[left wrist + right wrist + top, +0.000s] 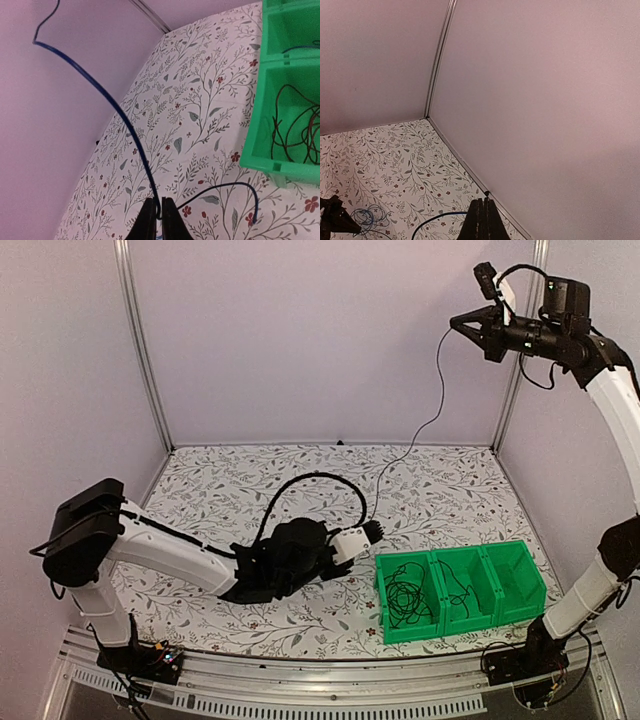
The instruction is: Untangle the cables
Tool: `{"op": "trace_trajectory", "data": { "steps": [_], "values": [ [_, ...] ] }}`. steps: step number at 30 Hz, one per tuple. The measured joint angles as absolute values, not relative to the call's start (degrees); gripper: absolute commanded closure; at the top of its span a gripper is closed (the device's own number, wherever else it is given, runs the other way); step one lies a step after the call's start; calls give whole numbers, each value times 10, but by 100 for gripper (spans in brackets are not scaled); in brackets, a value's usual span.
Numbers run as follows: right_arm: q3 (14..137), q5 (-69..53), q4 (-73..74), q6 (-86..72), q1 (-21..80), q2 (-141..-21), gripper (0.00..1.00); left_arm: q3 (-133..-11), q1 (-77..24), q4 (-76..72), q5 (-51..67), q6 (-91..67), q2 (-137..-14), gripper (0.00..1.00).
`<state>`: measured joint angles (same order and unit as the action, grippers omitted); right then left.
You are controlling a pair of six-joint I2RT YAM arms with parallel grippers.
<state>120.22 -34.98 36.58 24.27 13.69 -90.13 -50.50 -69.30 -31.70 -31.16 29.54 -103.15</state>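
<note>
A thin blue cable point(437, 390) runs slack from my right gripper point(455, 322), raised high at the back right, down to my left gripper point(378, 530), which lies low over the table. In the left wrist view the blue cable point(115, 107) passes between the left gripper point(160, 212) fingers, which are shut on it. Its short free end point(255, 220) curls onto the table. The right gripper point(481, 201) is shut, with the blue cable point(440, 215) coming out at its left. Coiled dark cables point(405, 600) lie in the green bin's left compartment.
A green bin point(460, 625) with three compartments stands at the front right, close to the left gripper. Another thin cable point(455, 590) lies in its middle compartment. White walls and a metal corner post point(515, 390) enclose the table near the raised right arm.
</note>
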Motion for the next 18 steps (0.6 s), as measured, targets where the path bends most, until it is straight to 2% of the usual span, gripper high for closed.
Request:
{"op": "trace_trajectory", "data": {
  "steps": [10, 18],
  "values": [
    [1045, -317, 365, 285, 137, -790, 100, -691, -716, -292, -260, 289, -1031, 97],
    [875, -292, 428, 350, 135, -655, 100, -809, -756, -289, -185, 253, -1138, 97]
  ]
}}
